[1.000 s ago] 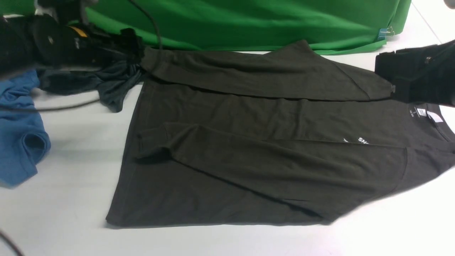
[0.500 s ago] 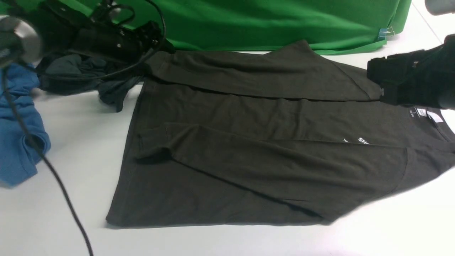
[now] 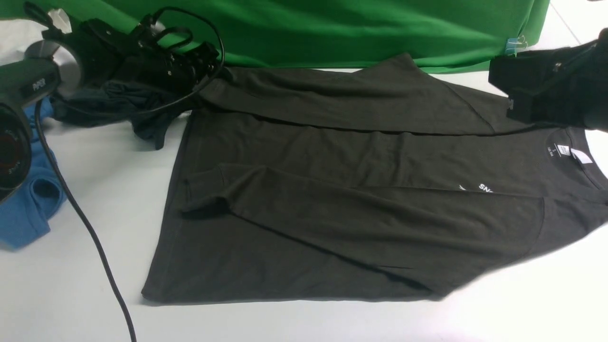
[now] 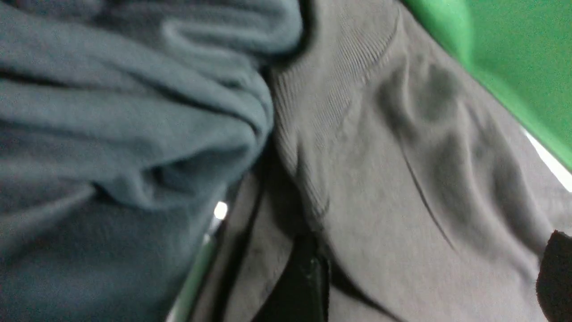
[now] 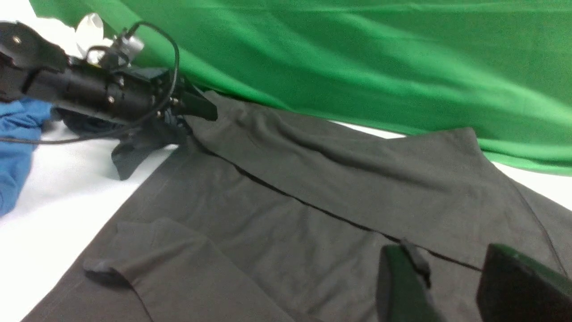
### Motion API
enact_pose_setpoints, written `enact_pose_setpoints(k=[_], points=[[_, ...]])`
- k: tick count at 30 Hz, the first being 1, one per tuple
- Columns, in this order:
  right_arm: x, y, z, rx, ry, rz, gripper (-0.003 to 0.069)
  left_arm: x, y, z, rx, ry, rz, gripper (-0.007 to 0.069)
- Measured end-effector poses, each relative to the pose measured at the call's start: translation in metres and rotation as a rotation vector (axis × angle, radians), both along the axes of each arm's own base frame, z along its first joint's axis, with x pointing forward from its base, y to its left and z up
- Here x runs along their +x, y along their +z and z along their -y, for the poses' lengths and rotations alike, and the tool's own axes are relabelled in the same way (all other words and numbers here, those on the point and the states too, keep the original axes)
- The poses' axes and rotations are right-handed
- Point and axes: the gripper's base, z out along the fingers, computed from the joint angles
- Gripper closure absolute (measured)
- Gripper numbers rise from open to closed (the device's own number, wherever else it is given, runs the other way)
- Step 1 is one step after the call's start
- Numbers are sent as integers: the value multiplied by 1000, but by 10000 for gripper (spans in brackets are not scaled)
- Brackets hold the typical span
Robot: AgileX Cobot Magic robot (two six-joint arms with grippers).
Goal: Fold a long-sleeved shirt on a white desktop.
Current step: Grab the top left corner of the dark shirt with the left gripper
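The long-sleeved shirt (image 3: 332, 223) lies flat on the white desktop (image 3: 61, 285), dark olive-black, both sleeves folded across its body and the neck labels (image 3: 572, 153) to the right. My left gripper (image 3: 213, 66) is at the far sleeve's cuff. In the left wrist view (image 4: 431, 281) its fingers (image 4: 308, 286) stand wide apart, open, with the ribbed cuff (image 4: 313, 112) and sleeve fabric between them. My right gripper (image 3: 506, 95) hovers over the far shoulder, open, with shirt fabric showing in the gap between its tips (image 5: 451, 286).
A blackish-teal garment (image 3: 142, 111) is bunched beside the cuff, under my left arm. A blue T-shirt (image 3: 28, 209) lies at the left edge. Green cloth (image 3: 332, 28) hangs along the back. A black cable (image 3: 85, 223) trails over the left of the table.
My left arm has swung right from over the teal garment to the sleeve cuff. My right gripper has risen slightly off the sleeve edge and shifted left.
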Motion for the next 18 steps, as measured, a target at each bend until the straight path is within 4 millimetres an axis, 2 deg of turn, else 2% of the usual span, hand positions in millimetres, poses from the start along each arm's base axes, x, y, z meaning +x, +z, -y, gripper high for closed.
enact_pose_setpoints(k=[5,18], points=[[0,1,0,7,1,13,418,4,-18,-1,-30,41,-16,7],[0,2,0,8,1,16,418,7,-19,-2,-72,82,0,126]])
